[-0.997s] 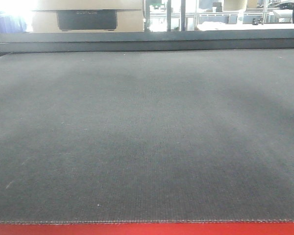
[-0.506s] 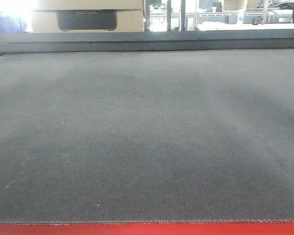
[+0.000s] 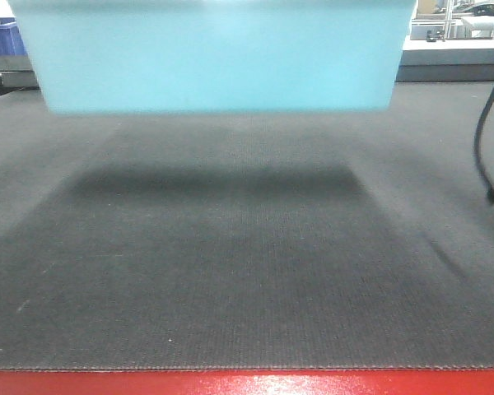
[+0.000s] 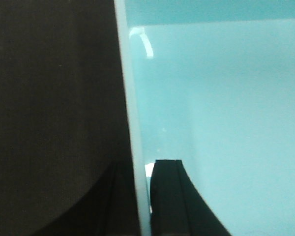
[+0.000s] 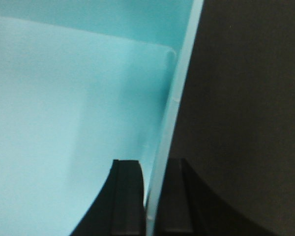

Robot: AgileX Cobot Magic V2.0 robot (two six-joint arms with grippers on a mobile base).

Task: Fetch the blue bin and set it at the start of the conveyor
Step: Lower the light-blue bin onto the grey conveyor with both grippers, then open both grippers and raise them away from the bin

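Front-facing view: blue bin [image 3: 218, 58] across top of frame, hanging just above belt [image 3: 247, 280], shadow underneath. Left gripper [image 4: 140, 169] pinching bin wall at frame bottom, right gripper [image 5: 152, 167] pinching too.

The pale turquoise blue bin [image 3: 218, 58] hangs level above the dark woven, red-edged conveyor start [image 3: 247, 280], its shadow beneath.

On the left gripper [image 4: 143, 166], two matte black fingers [image 4: 168, 196] are seen, flat-tipped, with outer edges flared in a curve toward the base. On the right gripper [image 5: 151, 164], black fingers [image 5: 127, 196] of like form are noted, each stepped lengthwise. A thin black cable [image 3: 480, 132] is recorded in the front view.
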